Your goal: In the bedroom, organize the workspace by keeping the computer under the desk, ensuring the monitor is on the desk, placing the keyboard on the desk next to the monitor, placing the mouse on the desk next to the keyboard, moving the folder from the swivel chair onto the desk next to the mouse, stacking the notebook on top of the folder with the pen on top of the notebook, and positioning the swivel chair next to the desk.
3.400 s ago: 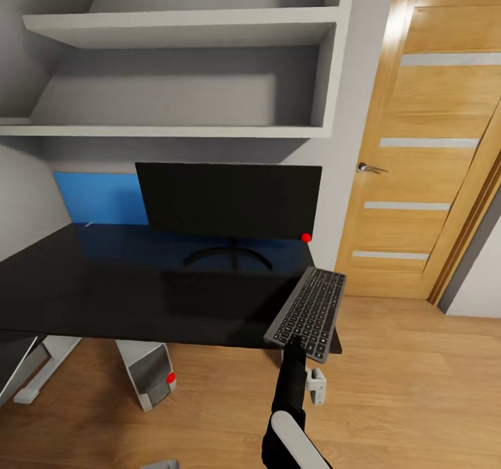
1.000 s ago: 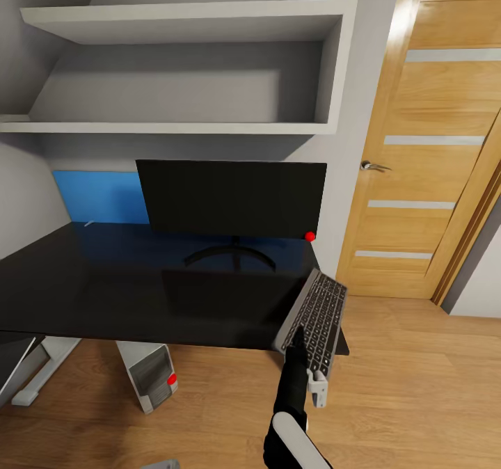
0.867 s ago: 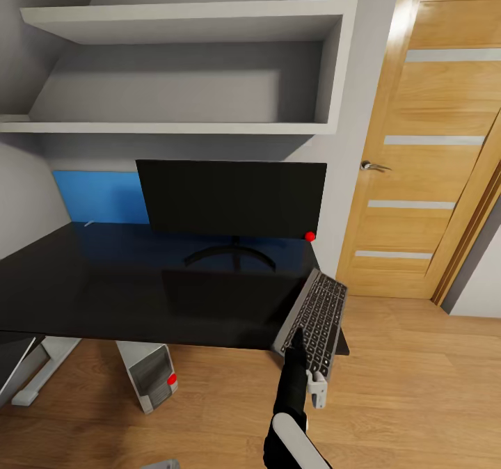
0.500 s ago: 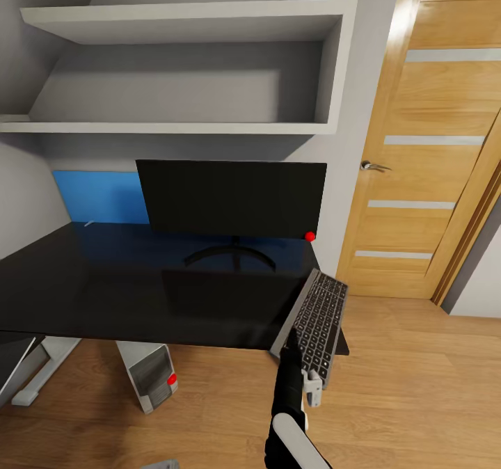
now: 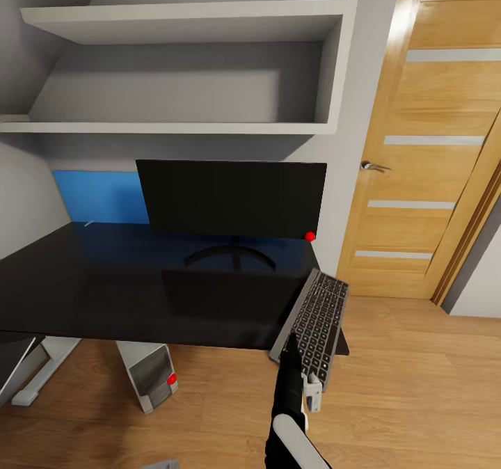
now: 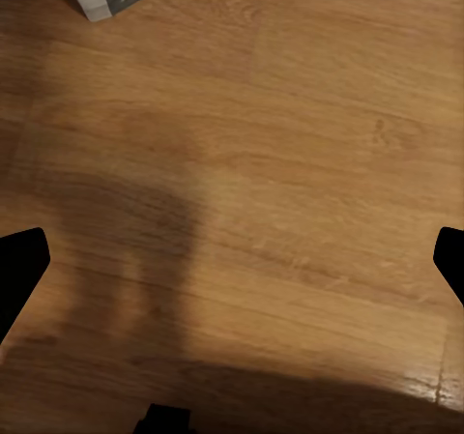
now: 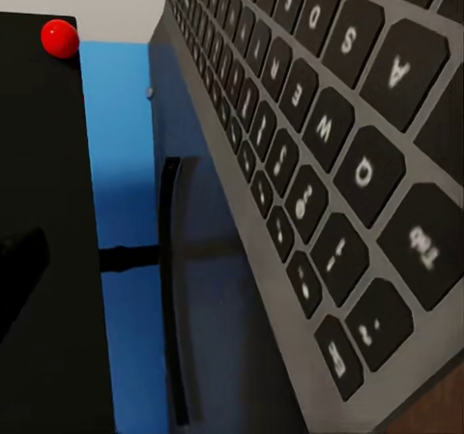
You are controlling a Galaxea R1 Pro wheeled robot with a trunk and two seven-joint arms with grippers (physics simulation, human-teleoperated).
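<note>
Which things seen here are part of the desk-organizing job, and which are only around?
Job: keyboard, monitor, desk, computer, right gripper.
Only around: shelves, door, blue panel, floor.

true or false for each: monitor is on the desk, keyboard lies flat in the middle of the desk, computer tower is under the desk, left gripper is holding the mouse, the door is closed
1. The monitor stands on the desk: true.
2. The keyboard lies flat mid-desk: false, it is at the desk's right end, overhanging the front edge, at the right gripper.
3. The computer sits under the desk: true.
4. The left gripper holds the mouse: false, it is open over bare wooden floor.
5. The door is closed: true.
</note>
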